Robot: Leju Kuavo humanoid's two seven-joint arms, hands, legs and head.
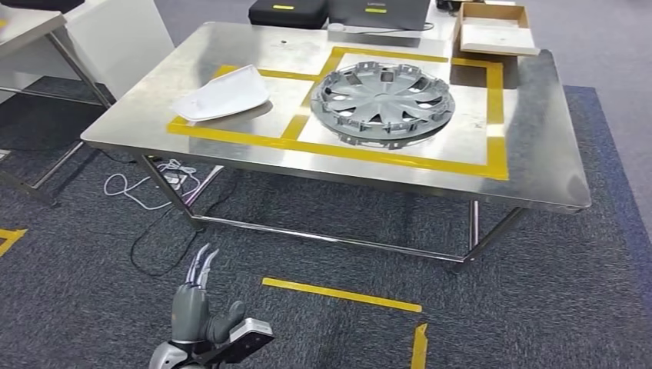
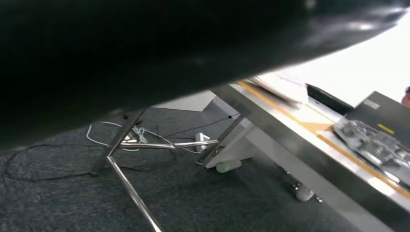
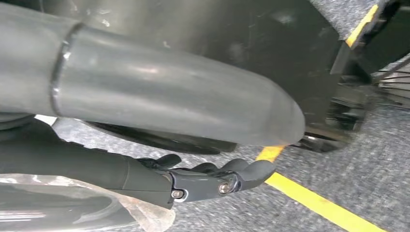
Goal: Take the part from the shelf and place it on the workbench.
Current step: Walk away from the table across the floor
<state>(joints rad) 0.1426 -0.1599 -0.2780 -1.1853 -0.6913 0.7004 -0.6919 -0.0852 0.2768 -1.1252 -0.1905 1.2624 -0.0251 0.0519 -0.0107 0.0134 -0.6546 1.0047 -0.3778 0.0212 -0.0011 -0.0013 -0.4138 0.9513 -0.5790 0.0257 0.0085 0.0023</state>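
— What's on the left?

— My left hand (image 1: 201, 307), low over the carpet (image 1: 92, 307), short of the bench (image 1: 538, 154). Its fingers are straight and close together, pointing forward, with nothing in them.

— And on the bench?

— Toward its left end lies a white cover (image 1: 221, 95), partly over the yellow tape (image 1: 384, 154). To its right, inside the taped square, sits the hubcap (image 1: 382, 101), grey and flat on the steel. Beyond it are a black case (image 1: 288, 11) and, further right, a cardboard box (image 1: 492, 29).

— Your right hand?

— My right hand (image 3: 212, 181) hangs over the carpet near a yellow floor line (image 3: 314, 200). The dark fingers (image 3: 251, 171) are curled inward a little. A clear plastic wrap (image 3: 72, 203) lies against them, but I cannot tell if they hold anything.
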